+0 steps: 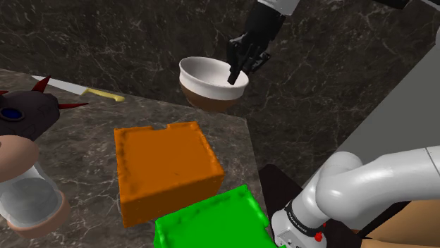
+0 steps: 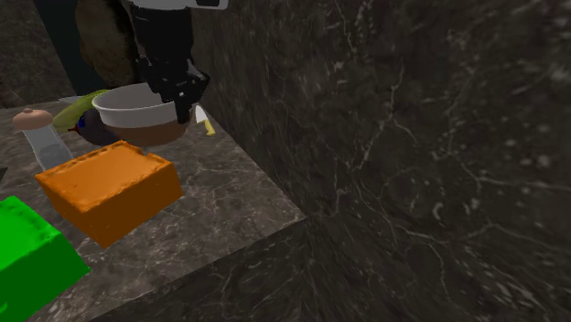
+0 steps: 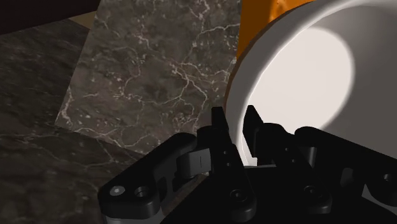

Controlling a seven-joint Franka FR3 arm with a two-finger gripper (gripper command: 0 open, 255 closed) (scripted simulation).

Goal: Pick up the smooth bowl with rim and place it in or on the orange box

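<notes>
Now the tool [image 1: 233, 73] pinches the rim of the white, brown-bottomed bowl [image 1: 209, 83], which hangs clear of the counter [image 1: 84, 123] just past the orange box's [image 1: 166, 169] far edge. The trick here — bring it nearer, level, over the box's middle, then lower slowly; a one-sided rim pinch could let it tip.

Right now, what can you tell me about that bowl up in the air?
The bowl is round and smooth, white inside and along its broad rim, brown on the lower outside, and looks empty. It hangs roughly upright, lifted off the counter, near the orange box. The claw pinches its rim, one finger inside and one outside; nothing else touches it.
</notes>
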